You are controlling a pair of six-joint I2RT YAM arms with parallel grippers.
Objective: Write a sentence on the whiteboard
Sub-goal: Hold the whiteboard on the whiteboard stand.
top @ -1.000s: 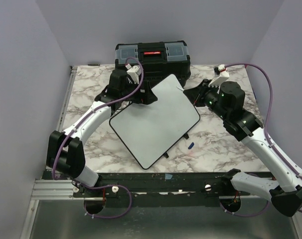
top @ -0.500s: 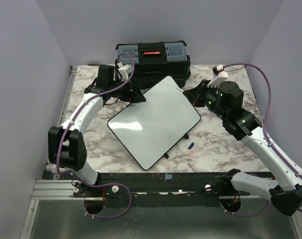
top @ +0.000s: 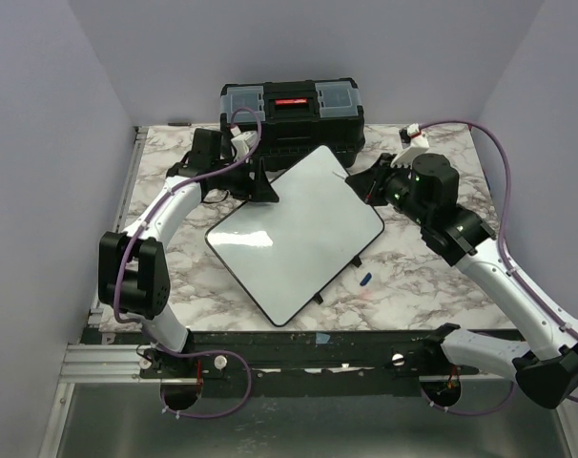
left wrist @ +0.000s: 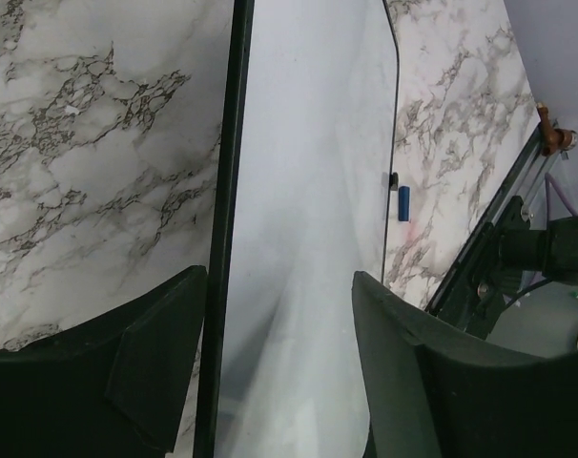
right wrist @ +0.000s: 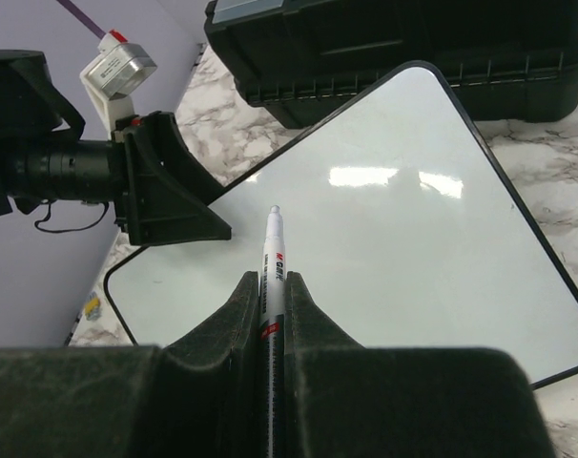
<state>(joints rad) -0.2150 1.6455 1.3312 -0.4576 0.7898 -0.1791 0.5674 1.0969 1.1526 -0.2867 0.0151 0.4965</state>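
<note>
Currently marker [right wrist: 274,239] clamped in right hand [right wrist: 271,280], tip pointed across blank whiteboard [right wrist: 394,248] lying just ahead; left hand [left wrist: 275,286] spread open astride board's far-left edge, nothing gripped.

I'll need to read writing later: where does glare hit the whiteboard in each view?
Top external: one small bright patch on the whiteboard, near its left corner. Right wrist: two bright reflections beyond the marker tip. Left wrist: no hotspot, just soft grey sheen.

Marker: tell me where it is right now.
In the right wrist view, the marker is clamped in the right tool, its tip out over the whiteboard, facing the left tool at the board's far-left edge.
</note>
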